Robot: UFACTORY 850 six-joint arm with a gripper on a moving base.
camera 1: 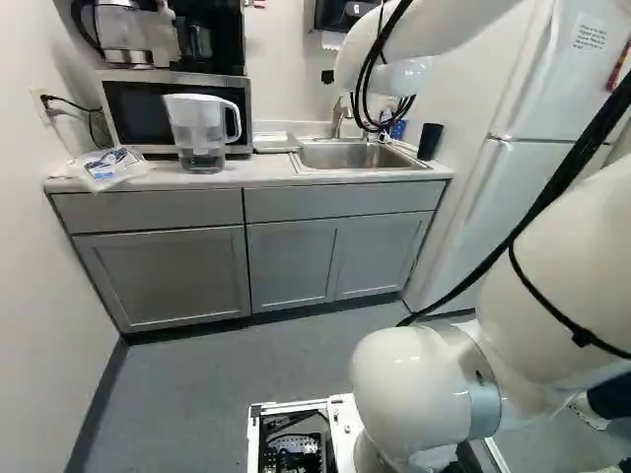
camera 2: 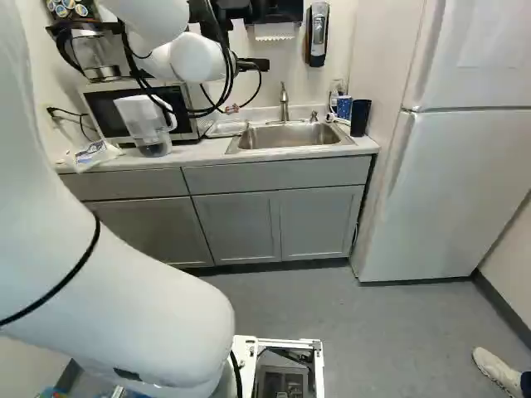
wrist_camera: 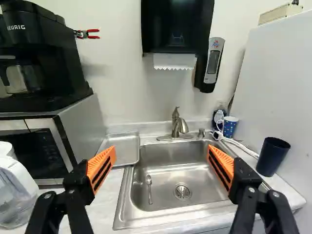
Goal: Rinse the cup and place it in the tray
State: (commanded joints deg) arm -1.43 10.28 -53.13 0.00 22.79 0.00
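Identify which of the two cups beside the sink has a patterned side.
The smaller blue cup, nearer the back wall: it is speckled white, while the taller dark cup is plain.

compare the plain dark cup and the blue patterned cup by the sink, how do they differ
The plain dark cup has a smooth, solid-coloured side; the blue patterned cup has light spots on blue.
The plain dark cup looks taller than the blue patterned cup.
The plain dark cup stands nearer the counter's front edge; the blue patterned cup sits farther back.
Both are on the counter, beside the sink.
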